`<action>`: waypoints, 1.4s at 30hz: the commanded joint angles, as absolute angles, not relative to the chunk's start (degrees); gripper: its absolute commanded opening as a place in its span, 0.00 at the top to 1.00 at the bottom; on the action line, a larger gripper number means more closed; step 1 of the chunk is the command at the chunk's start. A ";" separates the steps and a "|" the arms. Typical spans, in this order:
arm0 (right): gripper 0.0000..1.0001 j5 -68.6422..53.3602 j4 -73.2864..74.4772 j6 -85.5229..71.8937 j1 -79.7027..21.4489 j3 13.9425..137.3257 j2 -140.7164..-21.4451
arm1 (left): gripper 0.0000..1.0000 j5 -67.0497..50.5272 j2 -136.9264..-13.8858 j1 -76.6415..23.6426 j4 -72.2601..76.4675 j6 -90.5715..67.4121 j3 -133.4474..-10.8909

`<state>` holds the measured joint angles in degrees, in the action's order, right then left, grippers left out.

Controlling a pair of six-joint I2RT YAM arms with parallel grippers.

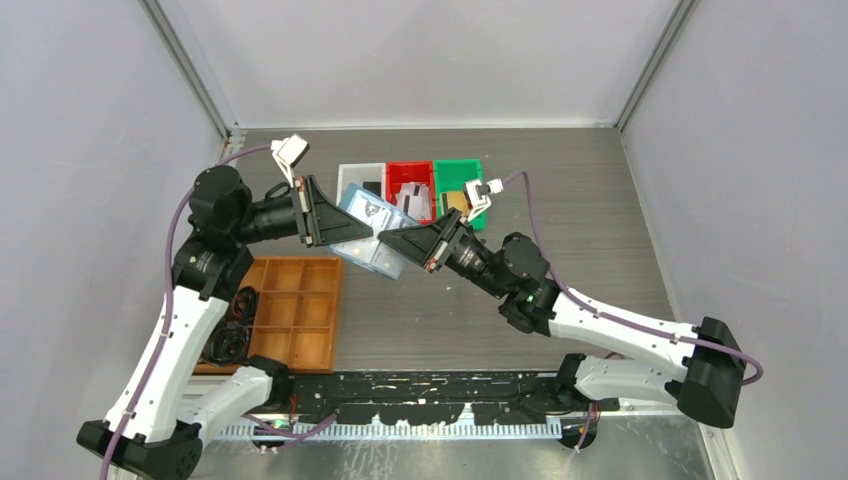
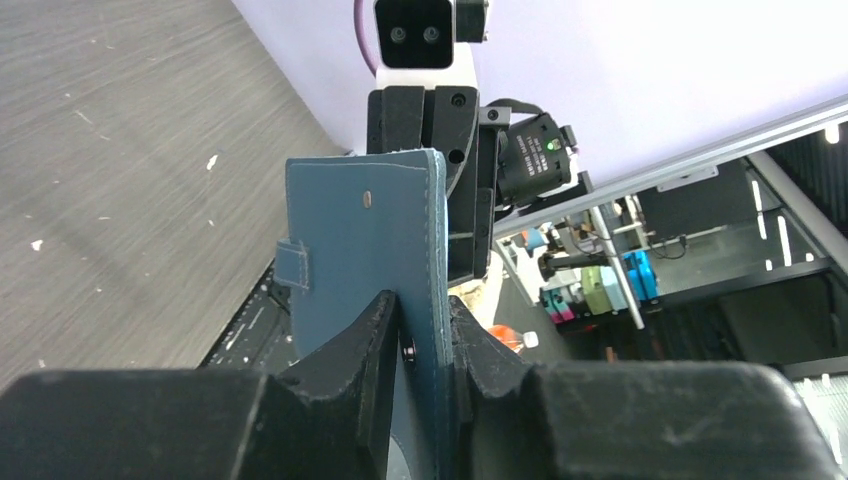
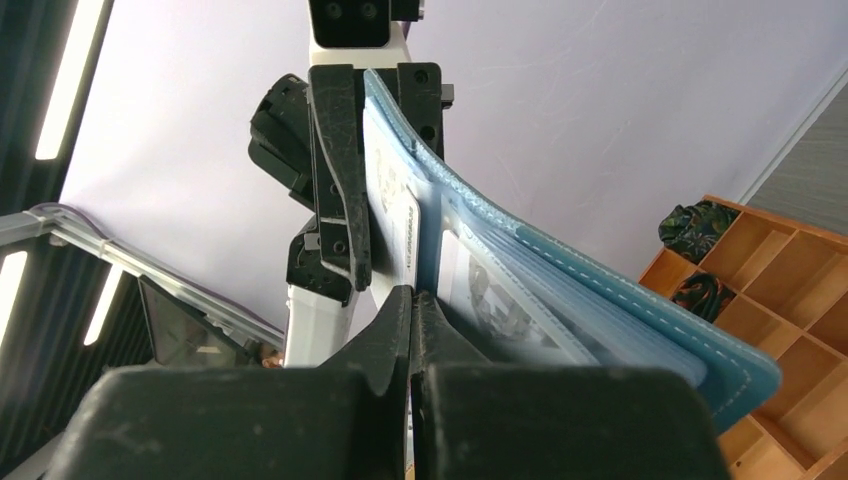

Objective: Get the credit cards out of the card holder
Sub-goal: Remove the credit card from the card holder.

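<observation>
The light blue card holder [image 1: 368,236] hangs open in the air between both arms, above the table. My left gripper [image 1: 358,236] is shut on its left half; in the left wrist view my left gripper [image 2: 425,312] clamps the holder's [image 2: 360,250] edge. My right gripper [image 1: 388,240] meets it from the right. In the right wrist view my right gripper [image 3: 412,300] is shut on the thin edge of a white printed credit card [image 3: 393,228] sticking out of the holder [image 3: 600,320]. Another card [image 3: 490,295] sits in an inner pocket.
A white bin [image 1: 360,179], a red bin [image 1: 410,180] and a green bin [image 1: 458,178] stand in a row behind the holder, with cards lying in them. An orange-brown compartment tray [image 1: 290,312] lies at the left front, with dark items in its left cells.
</observation>
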<state>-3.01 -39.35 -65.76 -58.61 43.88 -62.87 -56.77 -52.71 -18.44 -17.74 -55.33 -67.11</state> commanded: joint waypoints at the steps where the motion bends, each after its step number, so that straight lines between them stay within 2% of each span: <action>1: 0.99 -0.40 -38.48 -62.14 -59.61 42.93 -60.68 | 0.78 -58.97 -52.62 -18.90 -8.95 -59.69 -68.84; 5: 0.99 0.79 -37.21 -61.97 -59.68 41.14 -58.80 | 0.84 -58.20 -52.47 -18.92 -10.52 -58.65 -69.74; 12: 0.99 1.38 -37.35 -62.62 -59.84 41.45 -58.40 | 0.86 -57.47 -52.32 -18.90 -11.00 -57.93 -70.05; 14: 0.83 0.86 -36.45 -62.58 -59.87 43.40 -59.59 | 0.91 -57.14 -52.53 -18.90 -10.92 -57.81 -70.05; 15: 0.79 0.88 -36.80 -62.70 -59.93 44.32 -60.19 | 0.93 -57.09 -52.54 -18.90 -11.02 -57.57 -70.05; 18: 0.66 -1.56 -39.77 -64.03 -60.00 45.36 -62.18 | 1.00 -56.39 -52.52 -18.90 -12.28 -56.14 -70.28; 20: 0.65 -2.12 -41.49 -64.51 -60.03 46.03 -63.01 | 1.00 -56.07 -52.37 -18.90 -12.90 -55.22 -70.45; 22: 0.67 -2.72 -42.06 -64.73 -59.97 46.62 -63.36 | 1.00 -55.68 -52.28 -18.88 -13.73 -54.46 -70.69; 29: 0.98 -0.42 -37.37 -62.55 -59.97 43.09 -58.15 | 1.00 -54.11 -51.96 -18.90 -16.99 -49.50 -72.42; 36: 0.99 3.69 -23.62 -57.25 -58.86 38.67 -46.67 | 1.00 -53.74 -52.35 -18.89 -19.46 -44.91 -74.71; 42: 1.00 5.60 -5.90 -51.16 -52.63 42.92 -37.29 | 1.00 -55.17 -51.87 -18.92 -20.68 -42.08 -75.54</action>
<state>2.55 -18.02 -57.06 -56.60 38.50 -41.60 -53.60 -53.28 -18.74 -21.61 -45.28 -72.69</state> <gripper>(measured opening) 0.039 0.103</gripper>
